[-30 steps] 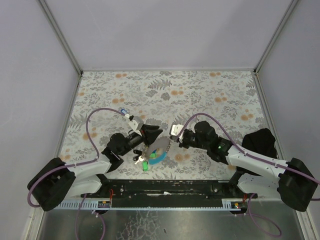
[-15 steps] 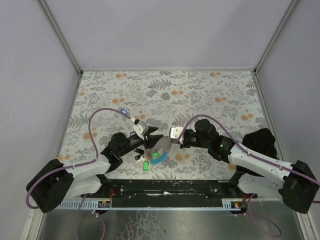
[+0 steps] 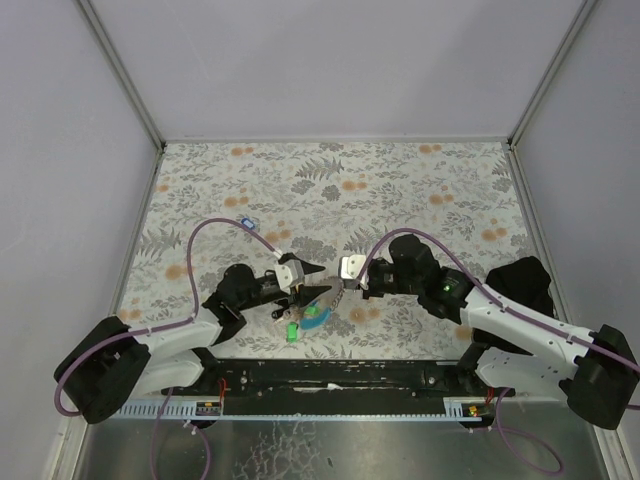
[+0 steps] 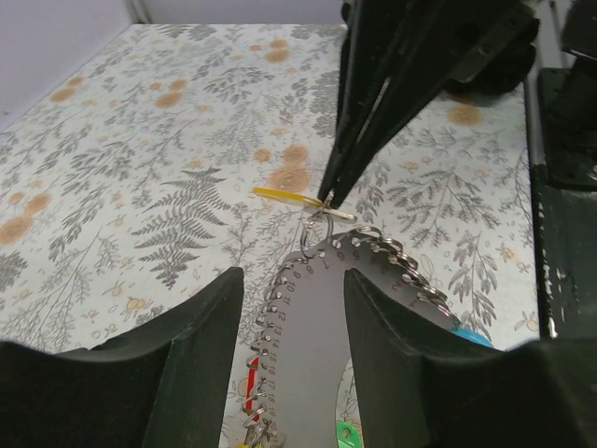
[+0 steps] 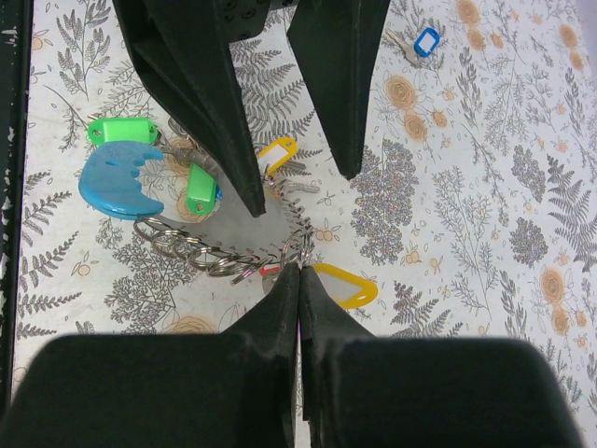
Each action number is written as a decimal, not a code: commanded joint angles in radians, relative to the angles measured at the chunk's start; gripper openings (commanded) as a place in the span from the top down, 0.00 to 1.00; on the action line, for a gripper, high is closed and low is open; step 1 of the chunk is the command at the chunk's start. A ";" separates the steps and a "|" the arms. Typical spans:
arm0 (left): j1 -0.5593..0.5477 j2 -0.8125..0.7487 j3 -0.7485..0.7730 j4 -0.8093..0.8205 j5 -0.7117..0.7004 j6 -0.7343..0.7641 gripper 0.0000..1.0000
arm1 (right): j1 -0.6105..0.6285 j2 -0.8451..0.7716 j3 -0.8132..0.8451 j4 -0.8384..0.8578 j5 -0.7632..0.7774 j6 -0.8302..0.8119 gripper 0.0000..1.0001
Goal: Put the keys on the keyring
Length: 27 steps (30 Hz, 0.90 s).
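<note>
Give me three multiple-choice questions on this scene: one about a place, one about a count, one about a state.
1. Where does the lone blue-capped key lie?
A. On the table, apart from the keyring
B. Between the left gripper's fingers
C. On the right arm's base

2. How many green tags show in the right wrist view?
A. None
B. Two
C. Five

3. How do the jaws of the left gripper stand?
A. Shut on the blue-capped key
B. Open, with the grey tag seen between the fingers
C. Out of every view

Answers:
1 A: the key lies alone on the floral cloth, away from the bunch.
2 B: one green tag lies above the blue strap and one to its right.
3 B: the left wrist view shows a wide gap between the fingers.
</note>
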 commanded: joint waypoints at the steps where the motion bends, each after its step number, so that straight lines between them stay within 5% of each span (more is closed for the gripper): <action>1: 0.013 0.030 0.054 0.029 0.155 0.058 0.55 | 0.009 -0.041 0.069 -0.009 -0.021 -0.016 1.00; 17: 0.064 0.177 0.204 -0.057 0.427 0.049 0.72 | 0.010 -0.056 0.111 -0.089 -0.068 0.025 1.00; 27: 0.088 0.185 0.230 -0.093 0.483 0.040 0.74 | 0.009 -0.050 0.116 -0.099 -0.066 0.030 1.00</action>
